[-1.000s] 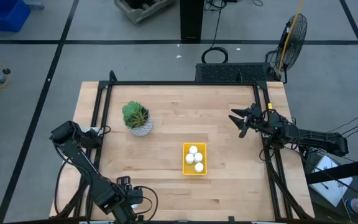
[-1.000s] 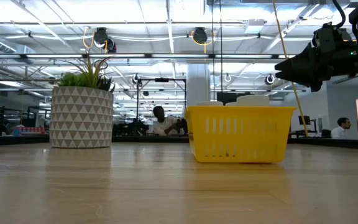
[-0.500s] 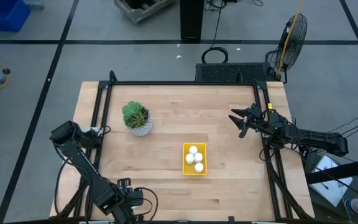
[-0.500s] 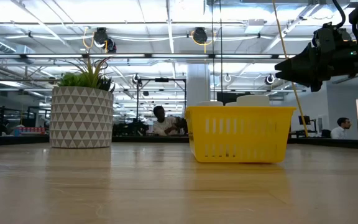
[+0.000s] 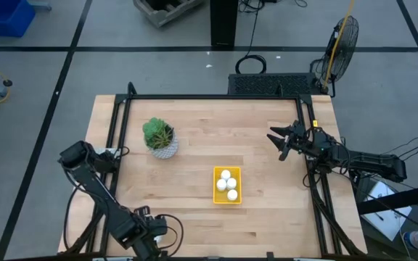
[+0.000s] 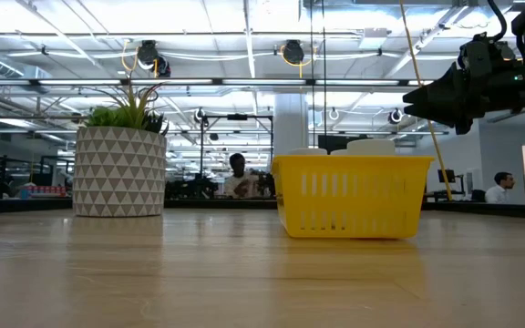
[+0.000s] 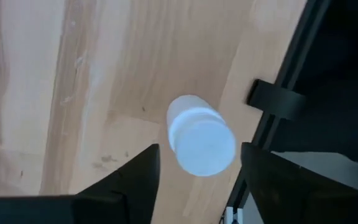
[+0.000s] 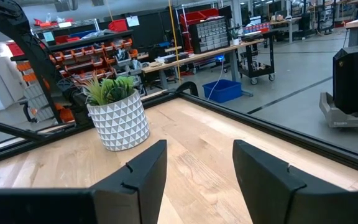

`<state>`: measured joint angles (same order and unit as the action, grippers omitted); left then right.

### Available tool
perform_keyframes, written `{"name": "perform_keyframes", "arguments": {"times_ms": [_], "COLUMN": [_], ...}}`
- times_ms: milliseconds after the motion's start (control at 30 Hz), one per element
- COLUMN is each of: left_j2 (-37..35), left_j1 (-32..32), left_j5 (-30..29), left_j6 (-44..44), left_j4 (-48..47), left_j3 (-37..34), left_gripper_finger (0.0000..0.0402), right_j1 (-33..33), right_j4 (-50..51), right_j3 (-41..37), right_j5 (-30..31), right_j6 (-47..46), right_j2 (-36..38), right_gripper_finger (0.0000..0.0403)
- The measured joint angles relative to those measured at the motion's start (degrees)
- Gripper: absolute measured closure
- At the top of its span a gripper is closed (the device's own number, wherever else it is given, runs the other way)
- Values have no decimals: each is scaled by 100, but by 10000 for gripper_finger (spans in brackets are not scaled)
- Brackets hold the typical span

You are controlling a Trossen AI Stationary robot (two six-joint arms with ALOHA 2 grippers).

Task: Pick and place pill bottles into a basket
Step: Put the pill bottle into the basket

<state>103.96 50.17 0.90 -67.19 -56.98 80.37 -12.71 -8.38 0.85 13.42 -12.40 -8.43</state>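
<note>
The yellow basket (image 5: 227,186) stands on the table right of its middle and holds white pill bottles (image 5: 226,183); their caps show above its rim in the low view (image 6: 370,146). One more white pill bottle (image 7: 201,136) stands upright on the wood close to the table's black frame rail. My left gripper (image 7: 197,186) is open above it at the table's near left corner (image 5: 151,230), one finger on either side and apart from it. This bottle is mostly hidden in the high view. My right gripper (image 5: 280,143) is open and empty above the table's right side.
A green plant in a white patterned pot (image 5: 161,140) stands at the far left of the table. A black frame rail (image 5: 209,97) runs around the table's edges. People show in the room behind the table (image 6: 237,176).
</note>
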Motion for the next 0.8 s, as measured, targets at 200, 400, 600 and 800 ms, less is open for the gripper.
{"name": "perform_keyframes", "arguments": {"times_ms": [200,400,600,800], "left_j2": [0,0,51,392], "left_j1": [-76,-54,-37,-36], "left_j5": [77,56,41,522], "left_j6": [113,120,55,165], "left_j4": [26,94,181,324], "left_j3": [-93,-93,-93,-97], "left_gripper_finger": [119,99,113,132], "right_j1": [0,0,0,0], "right_j4": [0,1,0,0], "right_j3": [2,2,0,0], "right_j5": [-1,0,0,-1], "right_j6": [2,1,0,2], "right_j2": [0,0,0,-2], "right_gripper_finger": [229,225,227,226]}}
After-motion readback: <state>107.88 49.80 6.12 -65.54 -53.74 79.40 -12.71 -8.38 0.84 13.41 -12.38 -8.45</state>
